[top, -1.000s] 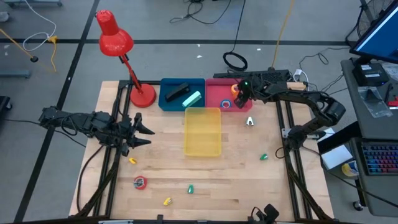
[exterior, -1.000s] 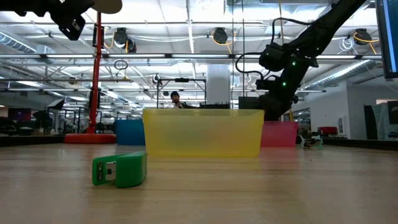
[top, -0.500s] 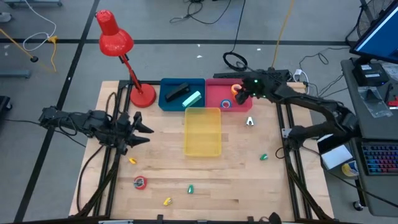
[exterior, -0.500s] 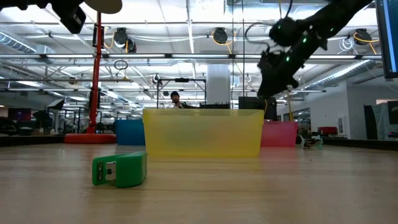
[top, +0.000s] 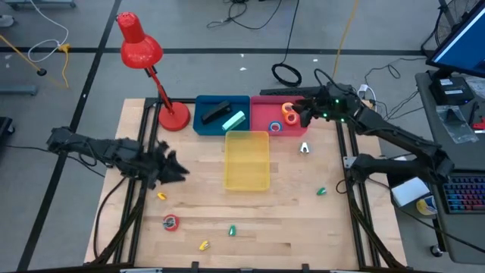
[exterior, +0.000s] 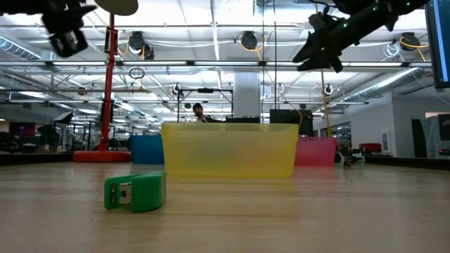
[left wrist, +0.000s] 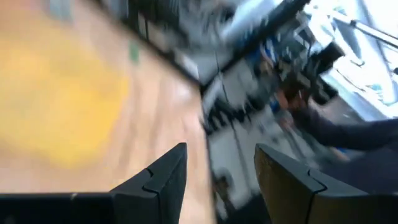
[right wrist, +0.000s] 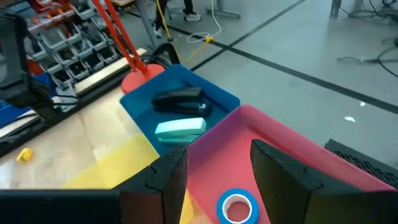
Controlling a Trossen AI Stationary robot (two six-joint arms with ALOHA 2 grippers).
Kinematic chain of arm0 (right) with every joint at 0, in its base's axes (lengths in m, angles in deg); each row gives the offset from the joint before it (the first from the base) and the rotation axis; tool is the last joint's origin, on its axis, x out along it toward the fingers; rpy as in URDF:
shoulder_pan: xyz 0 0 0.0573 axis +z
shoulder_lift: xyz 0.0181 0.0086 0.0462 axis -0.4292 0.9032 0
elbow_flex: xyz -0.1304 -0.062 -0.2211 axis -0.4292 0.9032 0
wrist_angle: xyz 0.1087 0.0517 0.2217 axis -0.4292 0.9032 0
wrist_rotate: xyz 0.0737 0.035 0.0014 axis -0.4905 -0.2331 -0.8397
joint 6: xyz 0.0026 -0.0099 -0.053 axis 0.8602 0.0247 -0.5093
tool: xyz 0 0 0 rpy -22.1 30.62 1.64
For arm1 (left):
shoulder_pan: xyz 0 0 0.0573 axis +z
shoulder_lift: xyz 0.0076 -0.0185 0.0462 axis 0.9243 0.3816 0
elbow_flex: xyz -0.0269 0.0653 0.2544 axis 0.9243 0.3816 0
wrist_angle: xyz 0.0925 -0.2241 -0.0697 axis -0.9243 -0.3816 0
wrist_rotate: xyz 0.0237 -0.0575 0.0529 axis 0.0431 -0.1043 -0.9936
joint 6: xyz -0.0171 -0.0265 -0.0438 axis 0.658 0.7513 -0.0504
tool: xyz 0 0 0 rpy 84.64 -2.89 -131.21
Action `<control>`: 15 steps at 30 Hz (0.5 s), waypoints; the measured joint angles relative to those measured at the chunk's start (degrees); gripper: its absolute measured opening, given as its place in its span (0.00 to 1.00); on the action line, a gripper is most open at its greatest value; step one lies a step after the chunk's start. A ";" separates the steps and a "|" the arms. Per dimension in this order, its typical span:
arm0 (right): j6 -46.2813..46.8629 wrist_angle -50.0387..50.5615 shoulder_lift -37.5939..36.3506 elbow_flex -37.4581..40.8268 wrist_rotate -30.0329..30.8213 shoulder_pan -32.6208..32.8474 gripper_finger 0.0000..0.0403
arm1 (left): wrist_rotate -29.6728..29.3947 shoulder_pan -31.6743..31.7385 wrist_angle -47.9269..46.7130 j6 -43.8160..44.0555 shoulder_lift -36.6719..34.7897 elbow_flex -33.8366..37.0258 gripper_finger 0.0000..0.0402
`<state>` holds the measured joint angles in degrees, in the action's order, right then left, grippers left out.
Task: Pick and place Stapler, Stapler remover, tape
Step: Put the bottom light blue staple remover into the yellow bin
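Observation:
In the blue bin (top: 221,114) lie a black stapler (right wrist: 180,99) and a teal stapler (right wrist: 180,127). The pink bin (top: 265,110) holds two orange tape rings (top: 289,111) and a blue tape ring (right wrist: 236,205). A red tape ring (top: 170,222) and a silver stapler remover (top: 304,148) lie on the table. My right gripper (right wrist: 214,180) hangs open and empty high over the pink bin's right end (top: 301,114). My left gripper (top: 178,168) is open and empty over the table's left part, left of the yellow bin (top: 246,159).
A red desk lamp (top: 155,76) stands at the far left corner. Small green pieces (top: 321,192) (top: 233,229) and yellow pieces (top: 161,196) (top: 203,245) lie scattered on the wood. The low view shows one green piece (exterior: 135,191) close in front of the yellow bin (exterior: 230,149).
My right gripper has risen from just above the pink bin and drawn back toward the table's right edge, tipping from pointing steeply down to a shallower downward slant. My left gripper has rolled about its own axis while staying in much the same place. The objects have kept still.

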<state>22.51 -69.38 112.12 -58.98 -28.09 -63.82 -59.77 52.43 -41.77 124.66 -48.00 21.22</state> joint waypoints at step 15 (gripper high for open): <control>0.02 0.07 -0.61 0.00 0.20 0.65 0.41 | 12.54 -18.41 -3.43 37.95 12.37 -0.44 0.47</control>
<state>22.53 -69.30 111.51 -58.98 -27.90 -63.18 -47.23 34.02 -45.20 162.61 -35.63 20.78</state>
